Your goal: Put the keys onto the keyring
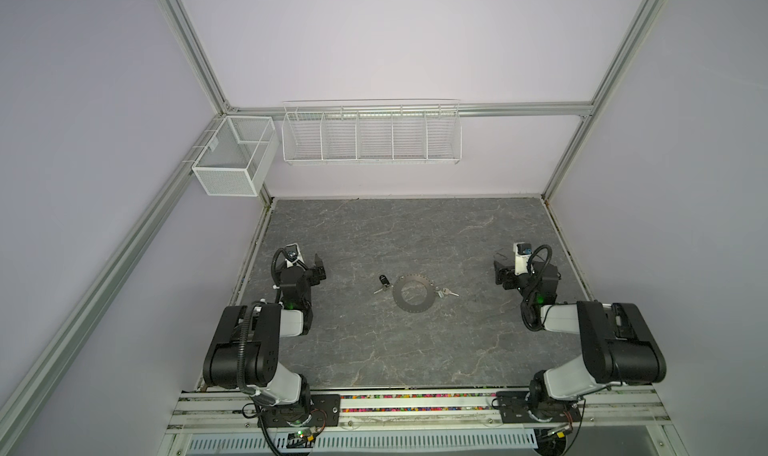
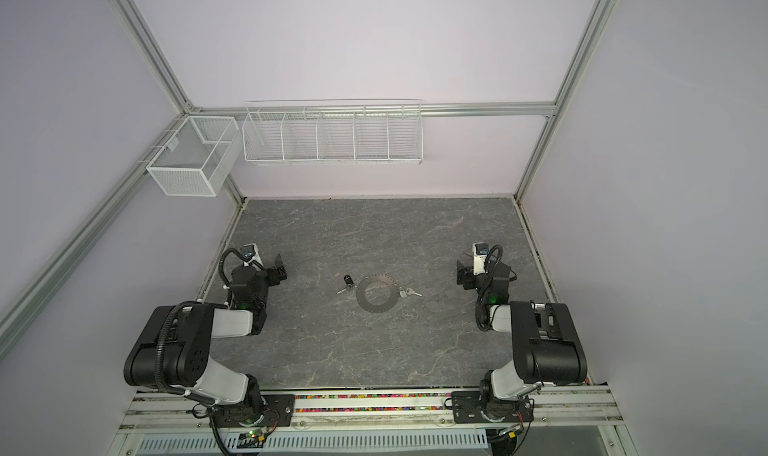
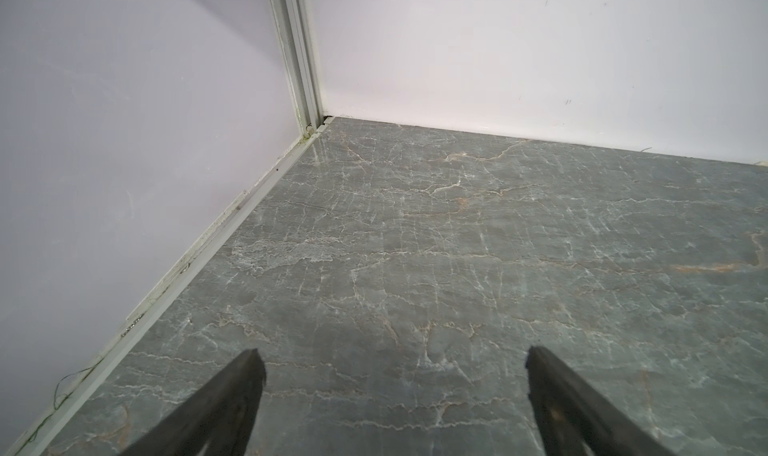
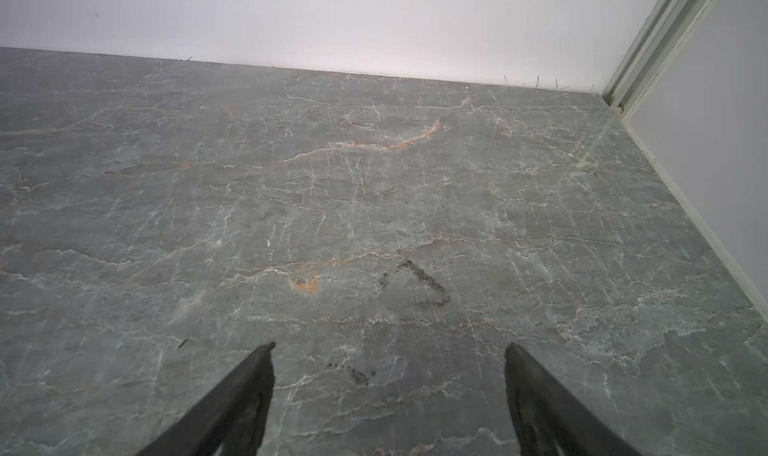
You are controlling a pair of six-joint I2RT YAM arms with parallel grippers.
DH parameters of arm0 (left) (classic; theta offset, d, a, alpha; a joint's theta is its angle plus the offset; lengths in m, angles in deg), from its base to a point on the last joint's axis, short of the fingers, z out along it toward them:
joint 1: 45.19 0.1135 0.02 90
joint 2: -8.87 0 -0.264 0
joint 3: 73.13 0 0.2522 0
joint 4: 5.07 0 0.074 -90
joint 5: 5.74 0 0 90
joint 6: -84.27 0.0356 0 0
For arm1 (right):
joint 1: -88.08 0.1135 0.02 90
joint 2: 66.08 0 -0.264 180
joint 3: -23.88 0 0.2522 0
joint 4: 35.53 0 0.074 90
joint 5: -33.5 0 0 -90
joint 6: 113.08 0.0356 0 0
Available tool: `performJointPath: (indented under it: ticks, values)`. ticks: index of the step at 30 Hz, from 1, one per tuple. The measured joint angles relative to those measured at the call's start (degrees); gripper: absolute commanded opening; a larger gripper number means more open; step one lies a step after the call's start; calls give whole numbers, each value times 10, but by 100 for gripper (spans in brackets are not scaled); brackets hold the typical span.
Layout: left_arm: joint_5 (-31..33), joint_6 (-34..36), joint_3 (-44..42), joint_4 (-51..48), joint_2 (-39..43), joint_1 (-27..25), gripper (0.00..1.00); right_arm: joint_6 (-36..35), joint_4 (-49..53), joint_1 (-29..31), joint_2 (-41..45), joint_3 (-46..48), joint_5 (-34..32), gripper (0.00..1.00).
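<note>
Two top views to start with, both giving the same layout. Near the middle of the grey marbled worktop (image 1: 365,350): the keyring (image 1: 414,308), flat, with its large hole facing up. At its left rim, the key with the black tag (image 1: 385,281); at its right rim, the key with the white tag (image 1: 442,294), blade pointing away from the ring. Hooked through a rim hole or merely lying against the metal: cannot tell at this size. At the left side of the worktop, well apart from the keyring, the left gripper (image 1: 319,270), fingers spread and holding nothing. At the right side, equally far off, the right gripper (image 1: 500,271), also spread and holding nothing. On the left wall, a mesh basket; on the back wall, a wire rack (image 1: 370,135).

Likewise in a top view: keyring (image 2: 377,307) central, black-tagged key (image 2: 348,280) left of it, white-tagged key (image 2: 404,293) right of it, left gripper (image 2: 279,269) and right gripper (image 2: 462,273) out at the sides.

Left wrist view: left gripper (image 3: 393,352) with fingers (image 3: 232,400) wide apart over bare worktop (image 3: 457,246), facing a corner of the enclosure. No key or ring in sight.

Right wrist view: right gripper (image 4: 389,345) with fingers (image 4: 237,395) wide apart, only worktop (image 4: 291,183) between them, with dark smudges (image 4: 424,283) just ahead.
</note>
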Motion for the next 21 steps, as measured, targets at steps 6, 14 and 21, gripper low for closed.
performJointPath:
  ticks: [6, 14, 21]
  values:
    - [0, 0, 0, 0, 0, 0, 98, 0, -2, 0, 0, 0, 0, 88]
    - [-12, 1, -1, 5, 0, 0, 98, 0, -2, 0, 0, 0, 2, 88]
    - [-46, 6, -14, 29, 0, 0, 98, -4, -12, -2, 0, 3, 31, 88]
